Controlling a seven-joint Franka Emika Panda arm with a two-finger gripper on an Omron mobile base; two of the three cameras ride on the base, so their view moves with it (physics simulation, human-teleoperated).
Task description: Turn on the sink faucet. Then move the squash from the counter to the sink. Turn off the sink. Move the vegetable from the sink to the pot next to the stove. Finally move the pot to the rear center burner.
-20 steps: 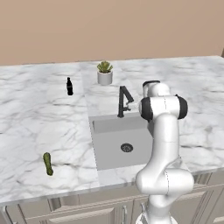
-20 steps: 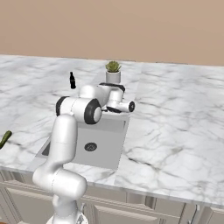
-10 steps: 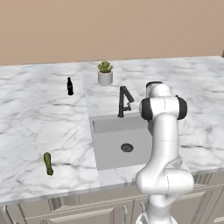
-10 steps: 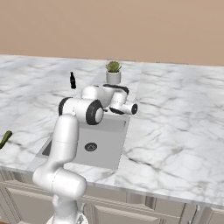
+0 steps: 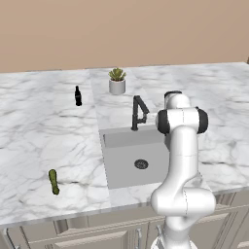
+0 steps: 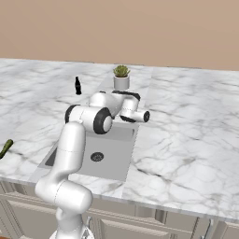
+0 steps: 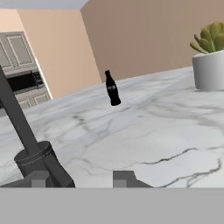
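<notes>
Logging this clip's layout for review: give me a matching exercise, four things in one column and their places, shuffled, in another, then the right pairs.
Things:
1. squash
2. sink faucet
3. small black bottle
4. potted plant

Places:
A. at the sink's back rim
B. on the counter, behind the faucet
C. front of the counter, far left of the sink
D. on the counter, left of the plant

Pairs: 1-C, 2-A, 3-D, 4-B

Arm drawn back slightly rightward from the sink faucet [image 5: 138, 113], jaws parted
</notes>
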